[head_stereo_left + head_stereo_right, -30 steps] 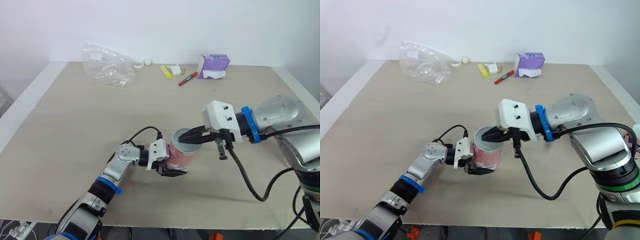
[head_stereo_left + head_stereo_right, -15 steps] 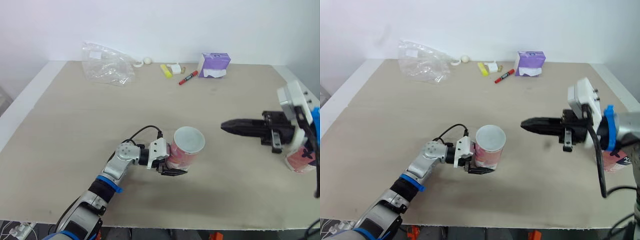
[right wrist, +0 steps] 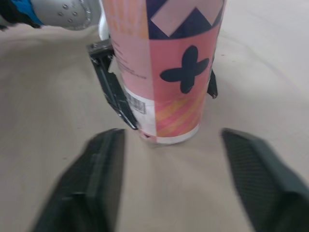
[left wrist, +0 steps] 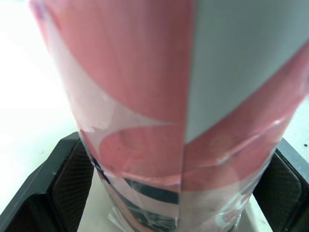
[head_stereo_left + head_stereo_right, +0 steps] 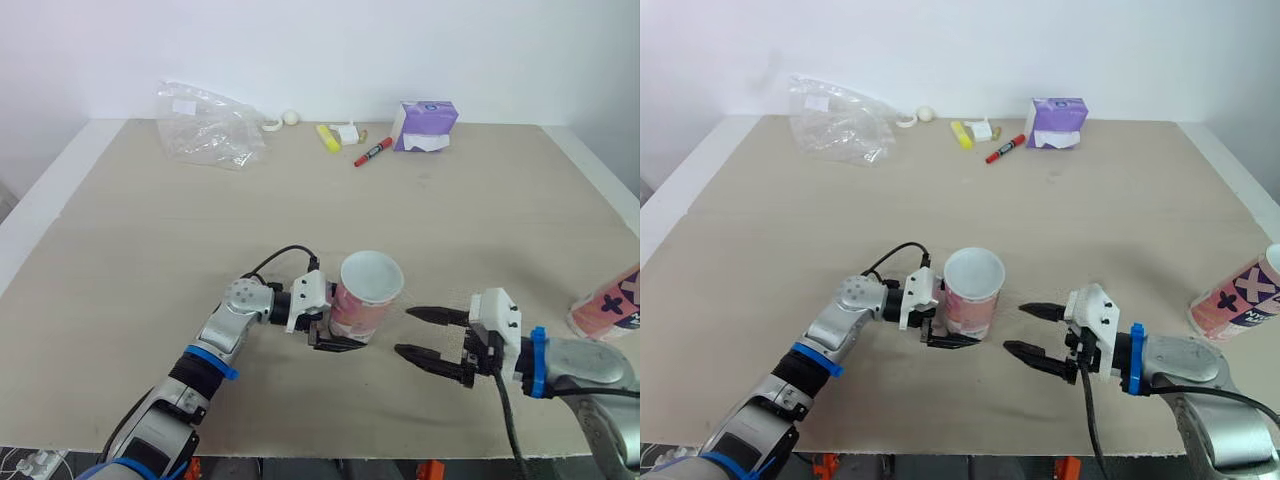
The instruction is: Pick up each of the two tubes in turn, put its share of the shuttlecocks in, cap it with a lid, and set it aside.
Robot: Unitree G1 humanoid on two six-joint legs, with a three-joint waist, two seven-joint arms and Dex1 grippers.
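My left fingers (image 5: 342, 345) are clamped on the pink tube (image 5: 362, 308), one on each side near its base. The tube stands upright toward the front of the counter (image 5: 150, 230), white top up. My right fingers (image 5: 428, 314) are spread wide and hold nothing, low over the counter just beside that tube and pointing at it. The second tube (image 5: 608, 308) is well apart, at the counter's right edge.

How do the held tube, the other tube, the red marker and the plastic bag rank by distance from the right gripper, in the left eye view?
1. The held tube, just left of the right gripper.
2. The other tube, at the right edge.
3. The red marker, back centre.
4. The plastic bag, back left.
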